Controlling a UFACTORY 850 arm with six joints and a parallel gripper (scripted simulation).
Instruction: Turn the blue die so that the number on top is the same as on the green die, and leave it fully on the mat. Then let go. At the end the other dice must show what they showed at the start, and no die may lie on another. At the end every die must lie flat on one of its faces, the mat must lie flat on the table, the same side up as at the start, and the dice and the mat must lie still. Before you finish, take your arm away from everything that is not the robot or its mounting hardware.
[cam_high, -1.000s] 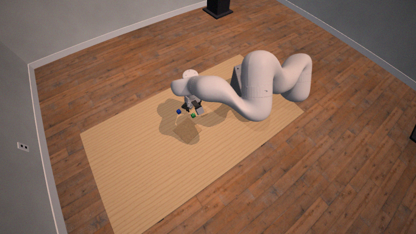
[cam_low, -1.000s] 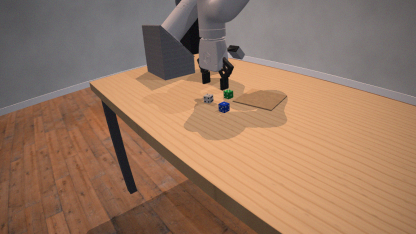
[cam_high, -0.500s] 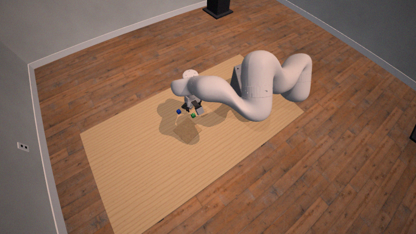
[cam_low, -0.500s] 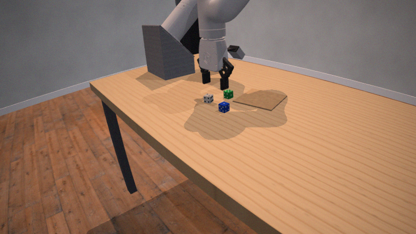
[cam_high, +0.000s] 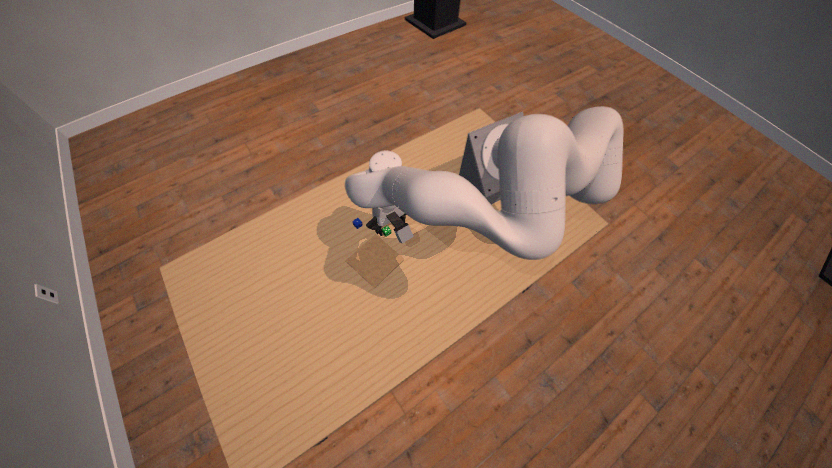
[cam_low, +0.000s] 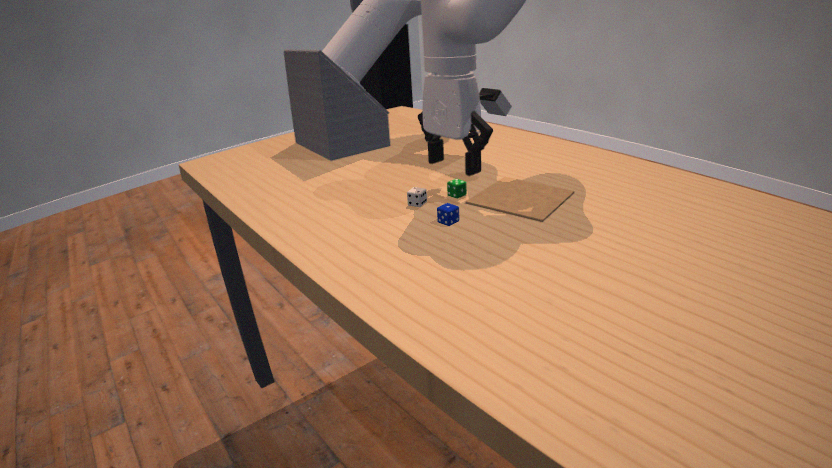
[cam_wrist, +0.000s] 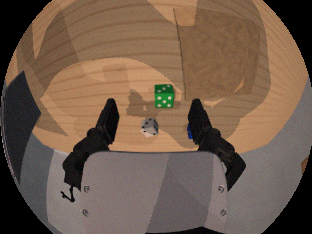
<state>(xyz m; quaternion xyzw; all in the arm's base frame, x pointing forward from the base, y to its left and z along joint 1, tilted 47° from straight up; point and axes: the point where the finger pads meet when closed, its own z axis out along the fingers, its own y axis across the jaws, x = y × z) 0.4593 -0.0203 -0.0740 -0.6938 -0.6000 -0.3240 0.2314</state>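
The blue die (cam_low: 447, 214) lies flat on the bare table, just off the left of the thin brown mat (cam_low: 519, 199). The green die (cam_low: 456, 188) lies behind it, also off the mat; it also shows in the wrist view (cam_wrist: 164, 96). A white die (cam_low: 416, 197) lies to the left of both. My gripper (cam_low: 450, 157) is open and empty. It hangs above the table behind the green die, touching no die. In the wrist view the white die (cam_wrist: 150, 127) lies between my fingers' line of sight, and the blue die (cam_wrist: 190, 133) peeks out beside my right finger.
A grey wedge-shaped base block (cam_low: 331, 105) stands at the back left of the table. The table's front-left edge runs well away from the dice. In the overhead view my arm (cam_high: 465, 192) hides the white die; the mat (cam_high: 372, 263) lies in shadow.
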